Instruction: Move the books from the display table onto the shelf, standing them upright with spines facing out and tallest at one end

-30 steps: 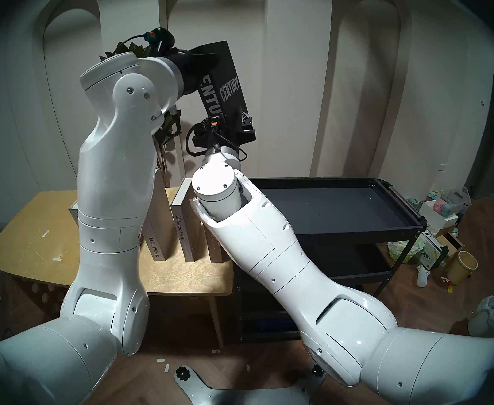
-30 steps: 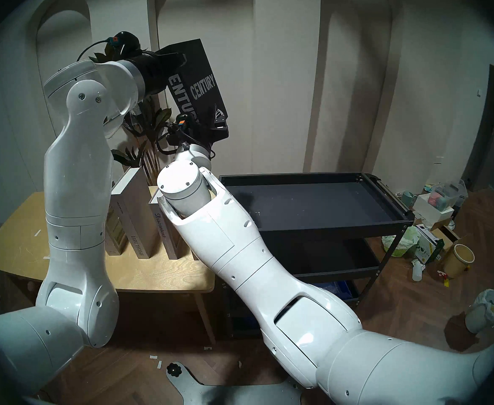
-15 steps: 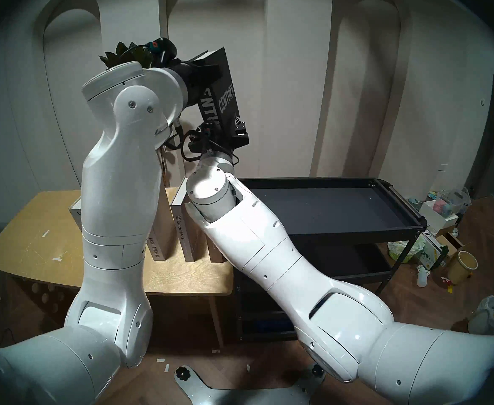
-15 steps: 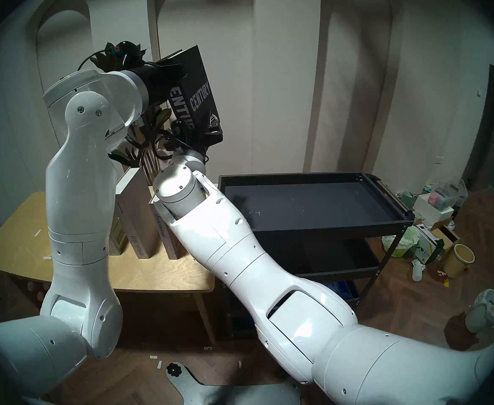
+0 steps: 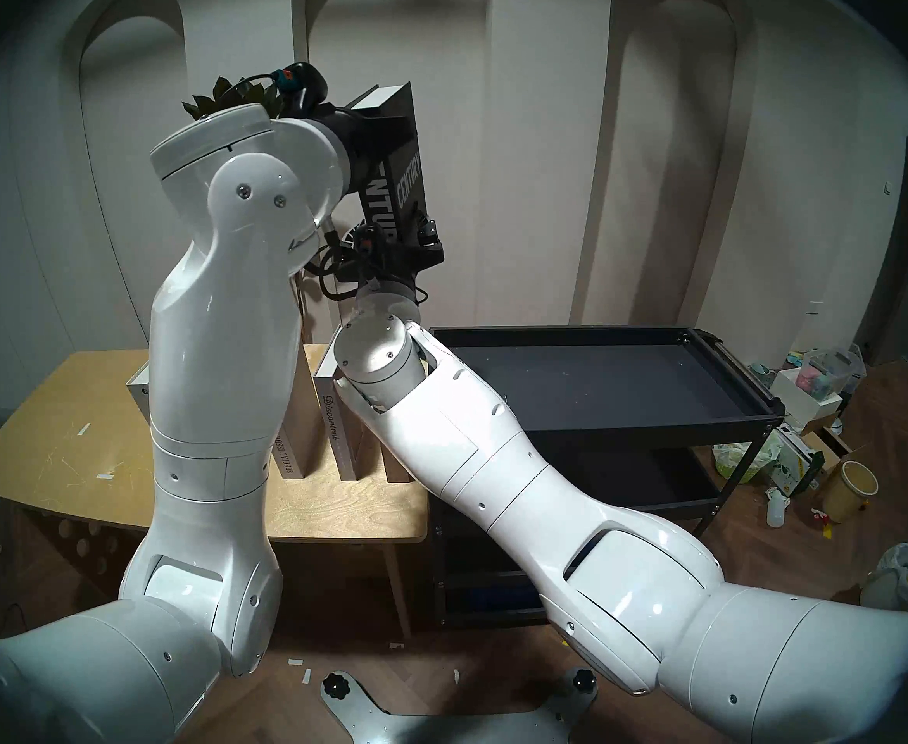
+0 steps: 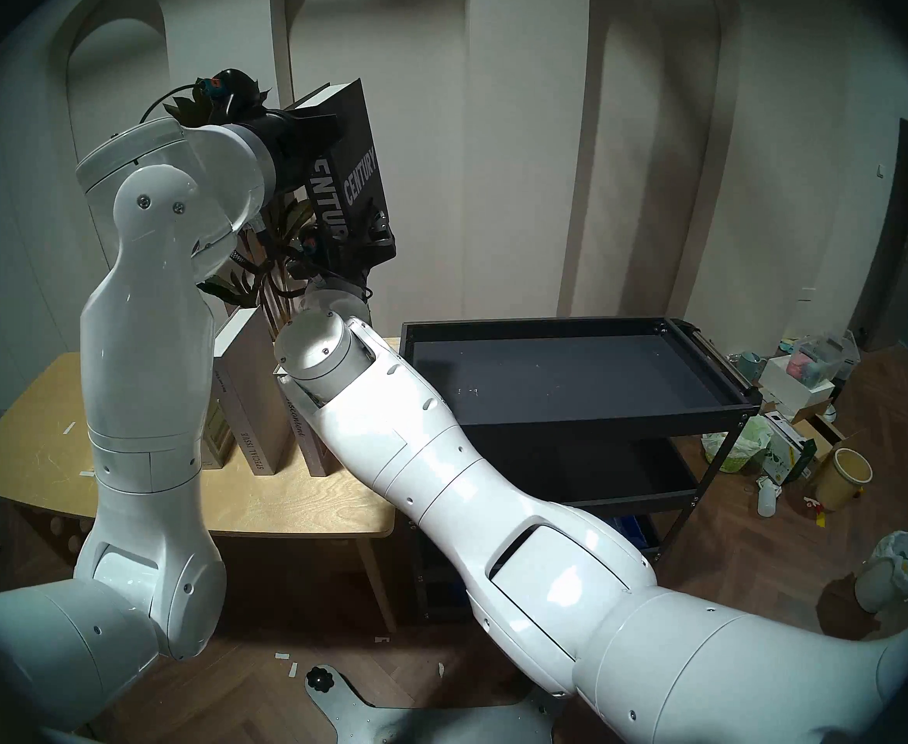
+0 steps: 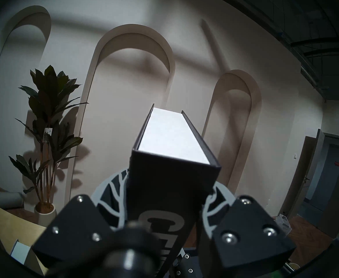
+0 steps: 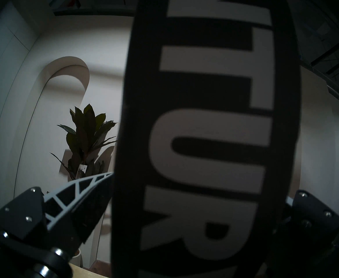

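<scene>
The black "CENTURY" book [image 5: 411,152] hangs high in the air, nearly upright, above the gap between the display table [image 5: 65,431] and the shelf [image 5: 656,426]. My left gripper [image 5: 387,125] is shut on its upper part; in the left wrist view the fingers [image 7: 212,193] press both covers of the book [image 7: 172,177]. My right gripper [image 5: 403,233] stands open, jaws straddling the book's lower end, the spine [image 8: 204,131] filling its view. Several grey and brown books stand on the table, among them "SPECIAL ISSUE" [image 5: 299,437] and "Discontent" [image 5: 336,431]. The shelf's top tray holds nothing.
A tall potted plant [image 7: 46,115] stands behind the table by the arched wall. Boxes, bags and a yellow bucket [image 5: 849,490] litter the floor right of the shelf, with a bagged bin [image 5: 897,576] nearer me. My forearms hide part of the book row.
The black book has swung from a leftward lean to nearly upright and turned, so its white page edge now shows on top. My right gripper shifted left with it; neither gripper changed its opening.
</scene>
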